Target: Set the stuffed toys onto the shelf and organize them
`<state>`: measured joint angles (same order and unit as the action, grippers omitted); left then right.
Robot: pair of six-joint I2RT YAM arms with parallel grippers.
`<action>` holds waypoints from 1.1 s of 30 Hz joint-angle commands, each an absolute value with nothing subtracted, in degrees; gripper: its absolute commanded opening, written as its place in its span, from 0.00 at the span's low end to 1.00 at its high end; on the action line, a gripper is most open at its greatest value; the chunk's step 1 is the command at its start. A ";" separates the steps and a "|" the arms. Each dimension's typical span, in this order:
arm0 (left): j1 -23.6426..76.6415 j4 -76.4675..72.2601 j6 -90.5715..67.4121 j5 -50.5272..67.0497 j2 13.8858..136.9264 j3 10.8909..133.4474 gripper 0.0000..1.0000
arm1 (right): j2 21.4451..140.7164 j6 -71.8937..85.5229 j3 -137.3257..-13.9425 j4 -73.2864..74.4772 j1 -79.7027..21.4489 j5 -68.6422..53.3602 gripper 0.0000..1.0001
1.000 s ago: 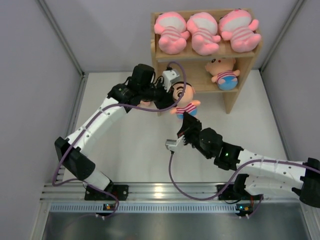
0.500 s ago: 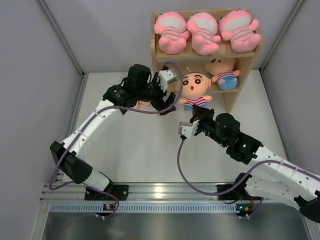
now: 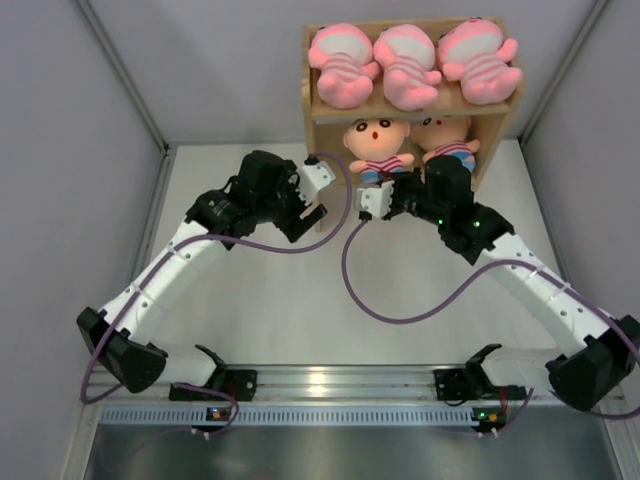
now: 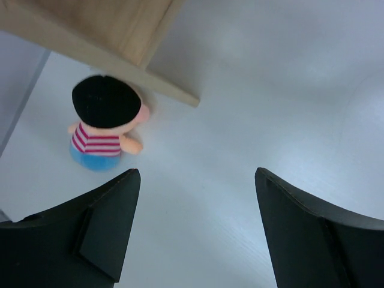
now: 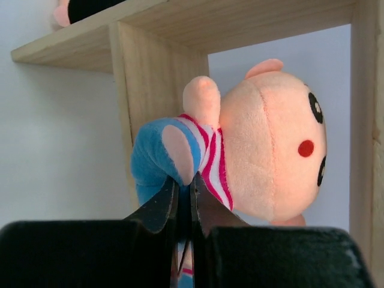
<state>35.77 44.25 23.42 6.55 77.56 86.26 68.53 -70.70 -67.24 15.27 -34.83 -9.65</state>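
Doll (image 3: 375, 140) is pinched by its foot in the R gripper (image 5: 183, 204), fingers clamped tight, and hangs at the mouth of the shelf (image 5: 144, 90) lower tier, just beside a 2nd doll (image 3: 450, 135) sitting in there; 3 pink toys (image 3: 405, 65) fill the top tier. To do this well, imo: push it deeper till it clears the front edge, keep it off the neighbour & the side panel, seat it upright facing out, then let go. L gripper (image 4: 198, 234) is spread wide w/ nothing in it, above a 3rd doll (image 4: 105, 120) on the table (image 4: 240, 120) by the shelf's foot, prob the next pick.
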 commanded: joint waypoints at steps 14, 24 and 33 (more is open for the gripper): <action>17.67 44.74 29.18 9.76 78.92 80.51 0.85 | 79.54 -67.50 -73.57 15.39 -25.14 -13.28 0.07; 16.17 32.70 31.38 4.22 87.88 78.31 0.89 | 75.68 -66.27 -68.82 10.02 -24.52 -11.77 0.60; 16.17 27.78 31.46 8.78 101.06 86.04 0.93 | 72.07 -67.59 -66.80 11.42 -26.01 -12.13 0.81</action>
